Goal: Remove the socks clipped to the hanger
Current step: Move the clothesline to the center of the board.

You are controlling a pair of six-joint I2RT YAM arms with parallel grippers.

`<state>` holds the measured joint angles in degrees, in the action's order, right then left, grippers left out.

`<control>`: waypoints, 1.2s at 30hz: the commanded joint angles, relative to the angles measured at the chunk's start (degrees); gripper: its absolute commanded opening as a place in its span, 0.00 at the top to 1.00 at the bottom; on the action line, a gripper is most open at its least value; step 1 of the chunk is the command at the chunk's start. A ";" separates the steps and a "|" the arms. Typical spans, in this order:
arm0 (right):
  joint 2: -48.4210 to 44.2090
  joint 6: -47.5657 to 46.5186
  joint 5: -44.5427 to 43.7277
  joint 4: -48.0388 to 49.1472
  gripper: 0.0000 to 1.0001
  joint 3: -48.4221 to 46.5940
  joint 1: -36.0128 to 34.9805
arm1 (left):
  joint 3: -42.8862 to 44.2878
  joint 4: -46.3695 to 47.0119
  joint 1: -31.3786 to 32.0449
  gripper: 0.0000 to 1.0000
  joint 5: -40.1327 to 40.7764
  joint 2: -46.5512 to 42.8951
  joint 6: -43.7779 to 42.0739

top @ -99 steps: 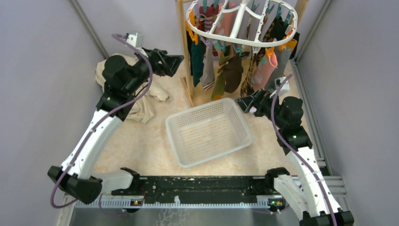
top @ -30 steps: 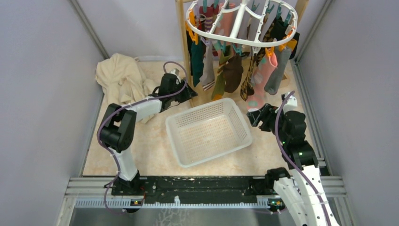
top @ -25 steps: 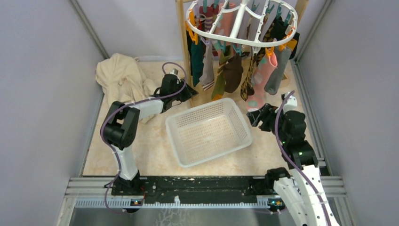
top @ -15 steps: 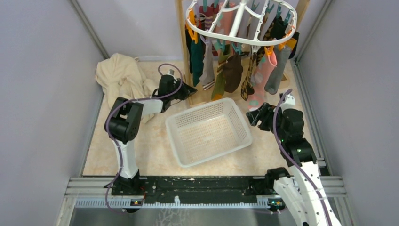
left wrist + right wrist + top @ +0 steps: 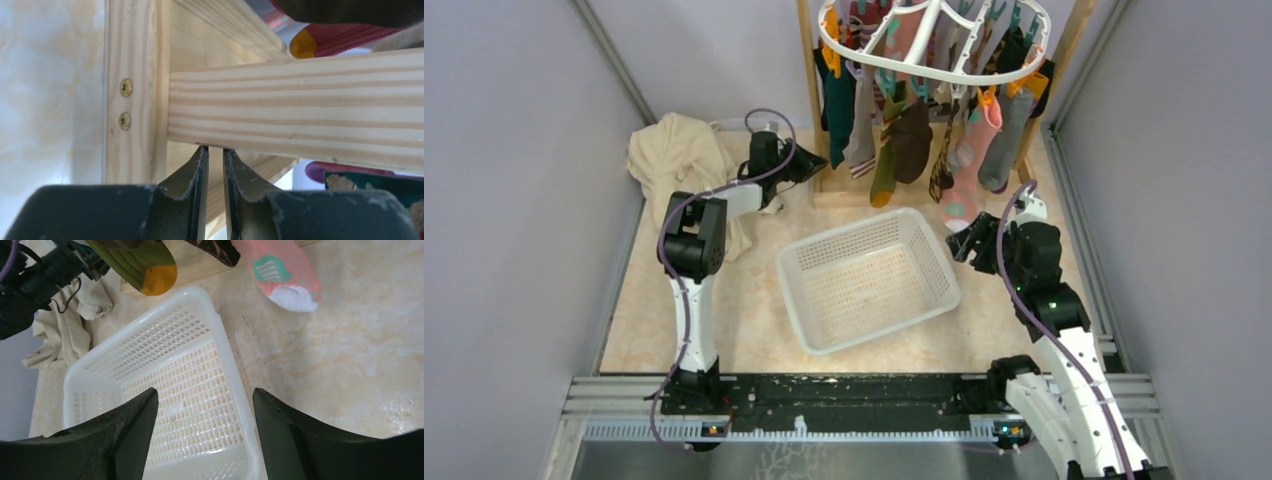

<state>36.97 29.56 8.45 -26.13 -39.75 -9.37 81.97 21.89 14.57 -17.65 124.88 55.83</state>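
The white oval hanger (image 5: pixel 864 62) hangs from a wooden frame (image 5: pixel 809 80) at the back. Several socks (image 5: pixel 911 140) are clipped under it. My left gripper (image 5: pixel 812 162) is low at the frame's left foot. In the left wrist view its jaws (image 5: pixel 215 148) are almost shut, with only a narrow slit. Their tips end at the underside of a wooden crossbar (image 5: pixel 300 110), and nothing shows between them. My right gripper (image 5: pixel 964 240) stands open over the basket's right rim. It is empty (image 5: pixel 205 395), just below a pink sock's toe (image 5: pixel 280 270).
A white mesh basket (image 5: pixel 792 300) sits mid-table with nothing in it; its rim (image 5: pixel 230 365) lies under my right gripper. A cream cloth (image 5: pixel 679 160) is heaped at the back left. Grey walls close both sides.
My left arm came down low and its jaws narrowed. The wooden frame, with hanger and socks, shifted toward the back. My right gripper came down and closed a little.
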 commanded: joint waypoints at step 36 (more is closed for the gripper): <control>47.81 8.18 -10.87 12.12 0.30 -19.94 34.06 | -6.14 -11.28 -1.21 0.48 2.59 -15.73 -13.38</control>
<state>79.18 36.73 -0.43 -18.76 -54.57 23.92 75.96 13.93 14.09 -16.73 111.87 46.22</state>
